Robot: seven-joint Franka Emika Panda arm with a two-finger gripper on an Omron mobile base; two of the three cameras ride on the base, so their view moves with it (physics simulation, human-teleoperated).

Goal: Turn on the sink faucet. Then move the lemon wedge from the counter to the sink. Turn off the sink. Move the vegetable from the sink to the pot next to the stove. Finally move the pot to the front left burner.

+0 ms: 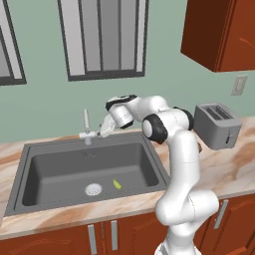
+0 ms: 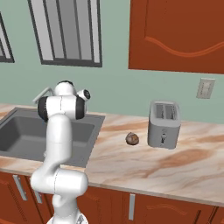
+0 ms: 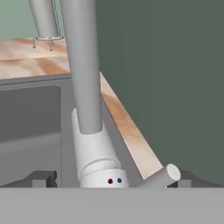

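I can read no writing or brand anywhere on my feeds. Nearest me in the left base view, the counter point(image 1: 226, 172) front edge runs beige and orange over red-brown cabinets, and the dark grey sink point(image 1: 30, 164) is sunk into it. The lemon wedge point(image 1: 117, 184), a tiny yellow-green sliver, lies on the basin floor just at 3 o'clock of the round silver drain point(image 1: 93, 189), apart from it. The arm rises at 5 o'clock, folds at the elbow and reaches toward 10 o'clock, so the gripper point(image 1: 102, 131) sits at the sink's back rim against the sink faucet point(image 1: 87, 130). In the hand view the faucet's white base stands between the spread, released fingertips point(image 3: 40, 178), a side lever jutting toward 2 o'clock. Farther right a brown lump point(image 2: 132, 138) lies beside the silver toaster point(image 2: 164, 124).
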